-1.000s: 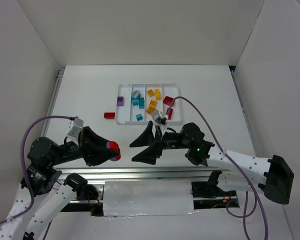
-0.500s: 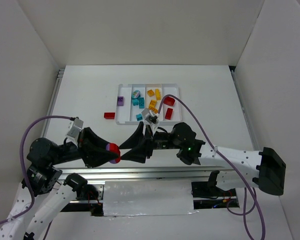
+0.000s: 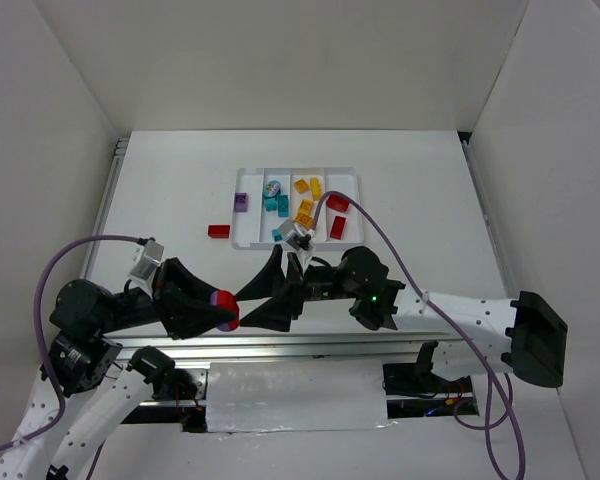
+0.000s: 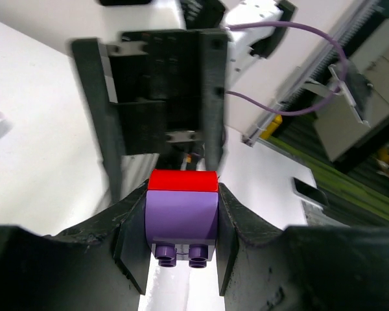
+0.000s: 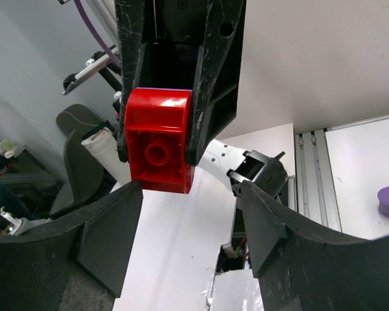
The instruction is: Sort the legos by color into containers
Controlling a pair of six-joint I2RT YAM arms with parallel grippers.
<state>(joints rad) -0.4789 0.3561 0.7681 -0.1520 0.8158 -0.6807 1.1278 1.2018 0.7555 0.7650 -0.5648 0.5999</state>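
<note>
Two pincers meet nose to nose at the lower middle of the overhead view, near the front edge of the table [image 3: 160, 200]. The left pincer [image 3: 223, 311] is clamped on a red-and-purple brick [image 3: 229, 311]. Its wrist view shows the purple half [image 4: 181, 217] squeezed between both fingers [image 4: 131, 220], with the red half [image 4: 183, 180] pointing outward. The right pincer [image 3: 243, 307] stands apart, its two fingers [image 5: 110, 233] spread wider than the brick, and the red end sits in line with the gap between them. Whether they touch it cannot be told. Above the pincers, at the centre of the overhead view, lies the white tray [image 3: 248, 228] with four narrow compartments side by side. From left to right these hold a purple brick [image 3: 241, 202], then a round multicoloured piece [image 3: 274, 187] with teal bricks [image 3: 275, 204], then orange bricks [image 3: 304, 210], then two red bricks [image 3: 338, 203]. One more red brick [image 3: 218, 231] lies on the table just left of the tray.
</note>
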